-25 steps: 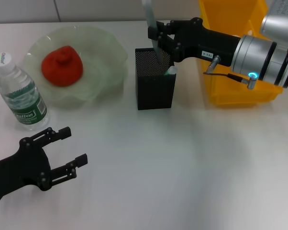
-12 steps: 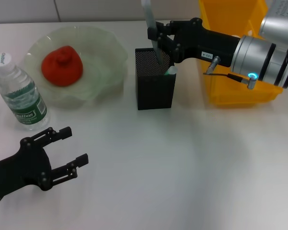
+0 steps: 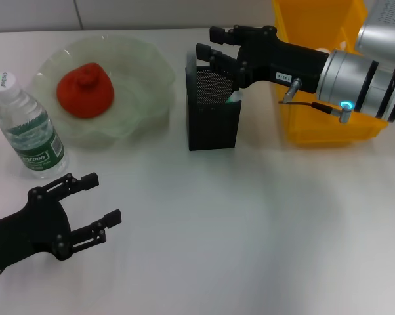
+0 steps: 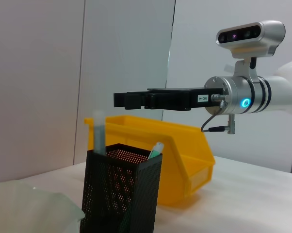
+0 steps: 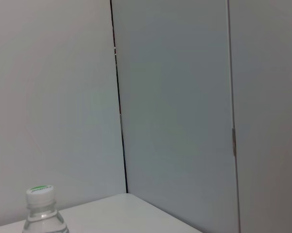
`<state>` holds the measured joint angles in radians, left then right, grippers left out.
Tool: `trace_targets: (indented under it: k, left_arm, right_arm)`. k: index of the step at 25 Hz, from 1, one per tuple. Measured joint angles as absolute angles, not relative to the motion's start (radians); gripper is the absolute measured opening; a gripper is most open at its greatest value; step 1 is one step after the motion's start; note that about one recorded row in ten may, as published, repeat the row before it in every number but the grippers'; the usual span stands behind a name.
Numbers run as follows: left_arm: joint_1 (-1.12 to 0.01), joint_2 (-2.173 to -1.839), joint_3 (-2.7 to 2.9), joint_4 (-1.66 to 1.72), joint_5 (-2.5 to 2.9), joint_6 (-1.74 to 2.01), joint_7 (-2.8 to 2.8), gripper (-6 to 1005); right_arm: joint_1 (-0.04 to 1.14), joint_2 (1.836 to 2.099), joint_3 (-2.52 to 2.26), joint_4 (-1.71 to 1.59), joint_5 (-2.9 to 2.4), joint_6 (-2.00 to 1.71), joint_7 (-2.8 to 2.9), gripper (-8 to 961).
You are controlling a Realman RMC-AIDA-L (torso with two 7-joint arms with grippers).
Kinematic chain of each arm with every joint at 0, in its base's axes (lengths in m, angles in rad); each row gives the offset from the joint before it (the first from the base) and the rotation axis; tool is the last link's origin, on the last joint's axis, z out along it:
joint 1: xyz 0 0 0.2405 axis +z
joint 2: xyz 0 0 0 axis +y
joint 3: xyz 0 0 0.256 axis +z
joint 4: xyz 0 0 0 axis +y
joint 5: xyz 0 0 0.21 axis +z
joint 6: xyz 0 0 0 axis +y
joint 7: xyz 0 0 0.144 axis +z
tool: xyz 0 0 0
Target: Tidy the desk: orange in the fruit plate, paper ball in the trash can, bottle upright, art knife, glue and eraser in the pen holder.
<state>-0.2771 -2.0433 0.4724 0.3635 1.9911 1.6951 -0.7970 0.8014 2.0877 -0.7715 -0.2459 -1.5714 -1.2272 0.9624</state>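
My right gripper [image 3: 207, 43] hovers open just above the black mesh pen holder [image 3: 212, 125], with nothing between its fingers. In the left wrist view the same gripper [image 4: 131, 100] hangs over the pen holder [image 4: 121, 194], where the grey art knife [image 4: 98, 131] and the green-tipped glue [image 4: 155, 148] stand inside. The glue tip [image 3: 234, 96] also shows in the head view. The orange [image 3: 86, 90] lies in the fruit plate [image 3: 145, 59]. The bottle [image 3: 27, 128] stands upright at the left. My left gripper [image 3: 98, 200] rests open near the front left. Paper ball and eraser are out of view.
The yellow trash can [image 3: 315, 118] stands to the right of the pen holder, under my right arm. The right wrist view shows only the bottle's top, white tabletop and grey walls. White tabletop stretches across the front and right.
My right gripper has opened and let go of the art knife, which dropped into the pen holder. The left arm has not moved.
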Motion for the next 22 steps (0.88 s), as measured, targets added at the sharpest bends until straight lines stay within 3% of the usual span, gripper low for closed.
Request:
trace_targets:
  k: [15,22]
  left_arm:
    - [-0.275,-2.043,0.472,0.364,1.991,1.695,-0.792,756]
    - [-0.276,-2.043,0.472,0.362,1.991,1.696,-0.798,756]
  right_arm:
    - [0.794,2.088,-0.758,-0.247,-1.559,-1.234,0.987,768]
    - [0.74,2.08,-0.759,-0.331,-1.55,-1.42,1.112,768]
